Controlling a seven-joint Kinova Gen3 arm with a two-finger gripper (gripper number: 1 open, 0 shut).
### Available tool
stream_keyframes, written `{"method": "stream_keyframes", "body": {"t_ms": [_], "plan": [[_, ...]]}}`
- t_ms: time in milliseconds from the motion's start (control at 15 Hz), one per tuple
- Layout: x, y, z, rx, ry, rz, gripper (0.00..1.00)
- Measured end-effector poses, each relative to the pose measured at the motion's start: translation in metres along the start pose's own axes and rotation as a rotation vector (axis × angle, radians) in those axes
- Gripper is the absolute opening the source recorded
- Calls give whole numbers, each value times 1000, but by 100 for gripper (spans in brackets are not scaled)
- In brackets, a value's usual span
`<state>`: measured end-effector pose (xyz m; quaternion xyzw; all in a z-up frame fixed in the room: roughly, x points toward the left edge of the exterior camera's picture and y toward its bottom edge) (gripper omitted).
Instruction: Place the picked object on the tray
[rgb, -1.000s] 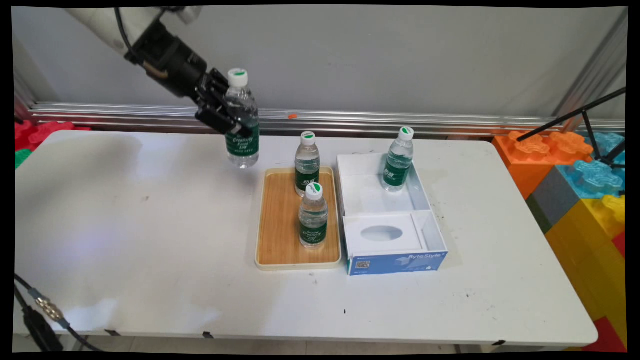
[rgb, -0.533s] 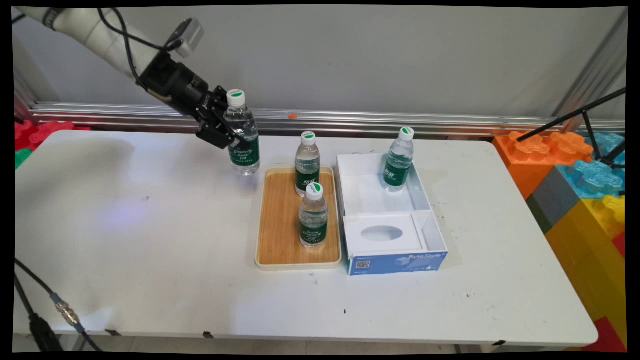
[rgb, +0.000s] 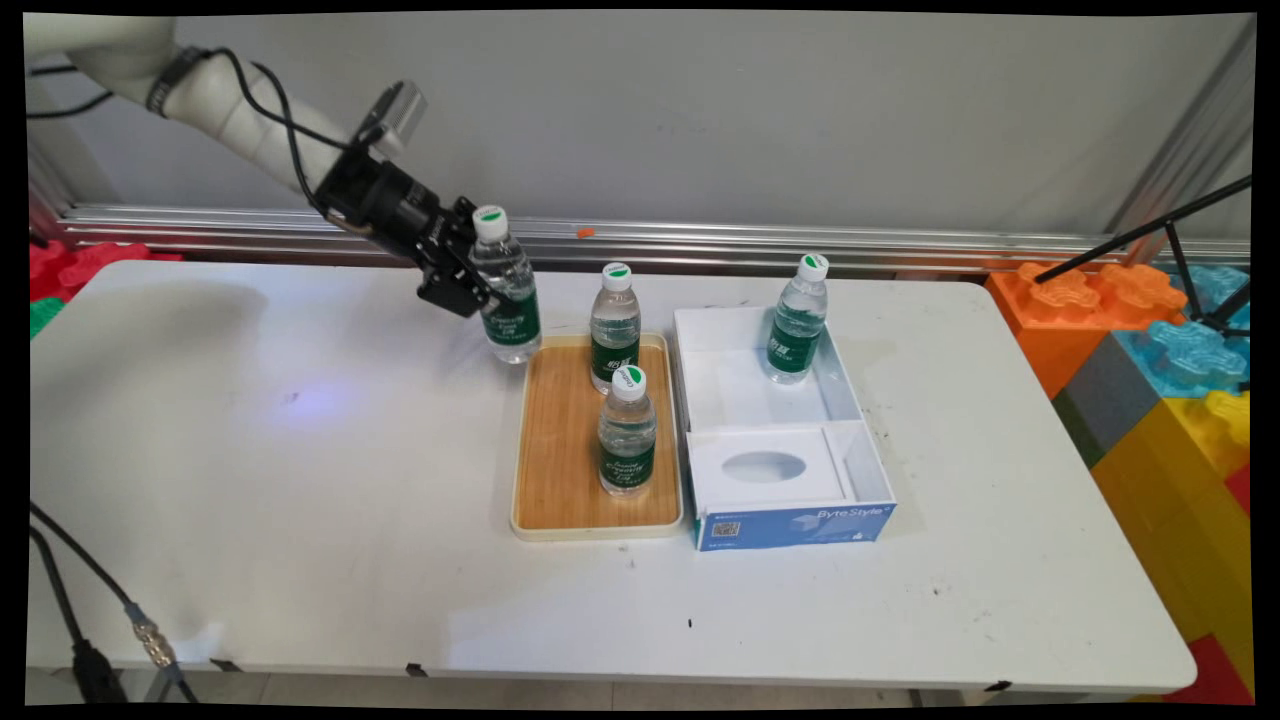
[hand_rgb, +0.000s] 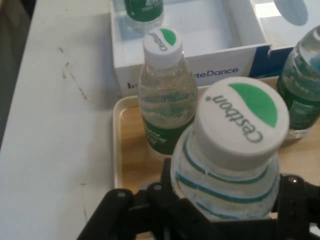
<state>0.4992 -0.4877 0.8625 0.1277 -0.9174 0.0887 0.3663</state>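
A: Water bottle (rgb: 505, 300) clamped in the gripper (rgb: 470, 285), fingers closed round its body; hangs just off the wooden tray's (rgb: 560, 460) far left corner, above the table (rgb: 300, 480).

B: Change over the last second?

A: Carried down and right from higher up, just left of the tray; now close beside the tray bottle at the far end (rgb: 614, 325). Base near the tabletop, contact not discernible.

B: Rest of the layout?

A: Unmoved. Second tray bottle (rgb: 626, 430) near the tray's middle; fourth bottle (rgb: 796, 320) in the open blue-and-white box (rgb: 790, 520) right of the tray.
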Motion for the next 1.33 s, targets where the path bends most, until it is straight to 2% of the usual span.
{"method": "stream_keyframes", "body": {"t_ms": [733, 1067, 1133, 1333], "plan": [[-32, -13, 65, 4, 26, 28, 0], [-40, -19, 82, 8, 30, 30, 0], [-42, -19, 83, 8, 29, 31, 100], [-45, -20, 86, -1, 23, 36, 100]]}}
